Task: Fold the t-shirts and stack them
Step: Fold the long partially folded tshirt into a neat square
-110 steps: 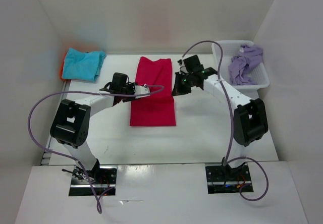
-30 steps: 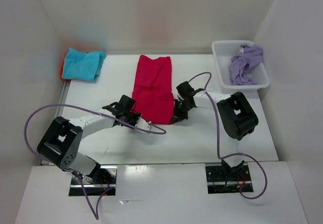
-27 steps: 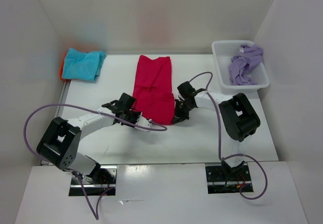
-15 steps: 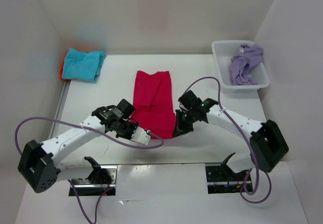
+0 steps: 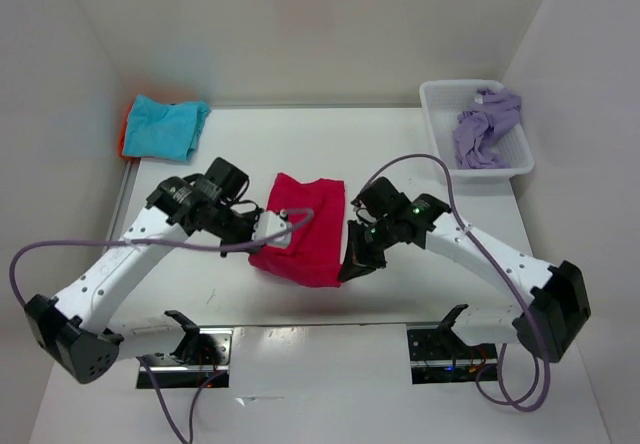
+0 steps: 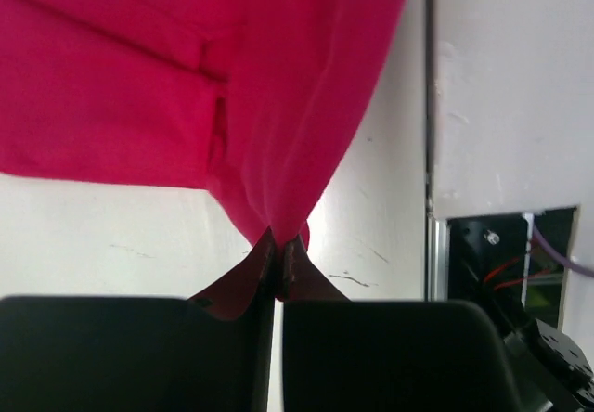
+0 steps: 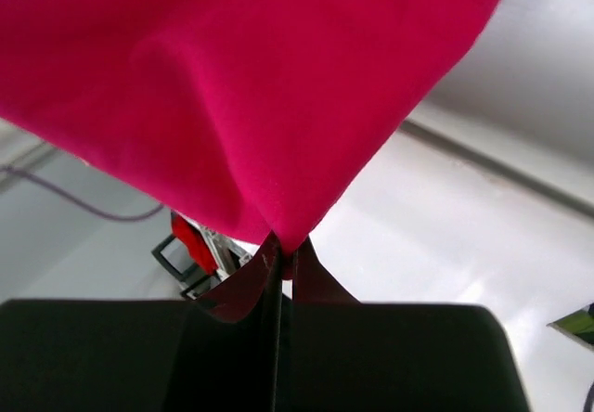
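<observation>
The magenta-red t-shirt (image 5: 300, 229) hangs lifted over the middle of the table, its near end raised and its far end trailing on the surface. My left gripper (image 5: 262, 247) is shut on its near left corner, and the cloth (image 6: 213, 87) fans out from the pinched tips (image 6: 279, 248). My right gripper (image 5: 348, 264) is shut on the near right corner, with cloth (image 7: 241, 87) spreading from its tips (image 7: 282, 248). A folded turquoise t-shirt (image 5: 167, 126) lies on an orange one (image 5: 127, 129) at the back left. The lavender t-shirt (image 5: 485, 124) is crumpled in the basket.
The white mesh basket (image 5: 436, 124) stands at the back right corner. White walls enclose the table on the left, back and right. The arm bases (image 5: 185, 349) sit at the near edge, with purple cables looping off both arms.
Both grippers have lifted the shirt's near corners up and pulled them toward the near edge. The flat, long shirt now hangs shortened, its far end dragged nearer.
</observation>
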Available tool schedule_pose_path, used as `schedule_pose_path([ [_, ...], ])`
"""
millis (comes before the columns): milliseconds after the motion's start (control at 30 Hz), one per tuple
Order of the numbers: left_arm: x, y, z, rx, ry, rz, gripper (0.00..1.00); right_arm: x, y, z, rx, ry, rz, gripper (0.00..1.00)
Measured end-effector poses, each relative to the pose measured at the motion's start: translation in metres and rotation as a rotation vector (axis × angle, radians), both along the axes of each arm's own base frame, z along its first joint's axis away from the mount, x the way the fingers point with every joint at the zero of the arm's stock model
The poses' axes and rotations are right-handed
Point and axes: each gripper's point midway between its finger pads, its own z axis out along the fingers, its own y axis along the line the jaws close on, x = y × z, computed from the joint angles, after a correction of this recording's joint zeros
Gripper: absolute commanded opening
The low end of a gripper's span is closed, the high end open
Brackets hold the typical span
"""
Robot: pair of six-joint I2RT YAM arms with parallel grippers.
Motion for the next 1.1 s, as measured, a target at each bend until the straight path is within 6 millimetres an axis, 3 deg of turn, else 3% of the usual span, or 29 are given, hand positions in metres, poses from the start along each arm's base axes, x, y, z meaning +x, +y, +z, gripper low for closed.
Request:
schedule_pose_path([
  [200,0.07,0.003,-0.007,-0.037,0.055,0.251,0.0,0.054,-0.008,-0.025,-0.053,0.068,-0.028,0.0],
  [367,0.126,0.005,-0.013,-0.088,0.029,0.38,0.0,0.099,-0.008,-0.034,-0.02,0.085,-0.026,0.0],
  [600,0.173,-0.001,-0.023,-0.12,-0.017,0.438,0.0,0.156,-0.016,-0.039,0.042,0.08,-0.058,0.0],
  [833,0.211,-0.005,-0.041,-0.118,-0.077,0.488,0.0,0.189,-0.022,-0.051,0.106,0.116,-0.079,0.0],
  [967,0.231,-0.003,-0.047,-0.113,-0.136,0.513,0.0,0.21,-0.021,-0.066,0.146,0.153,-0.105,0.32],
  [1000,0.234,-0.002,-0.05,-0.107,-0.15,0.52,0.05,0.215,-0.022,-0.068,0.155,0.157,-0.118,0.42],
  [1100,0.242,0.003,-0.065,-0.085,-0.176,0.543,0.11,0.242,-0.024,-0.067,0.184,0.124,-0.165,0.51],
])
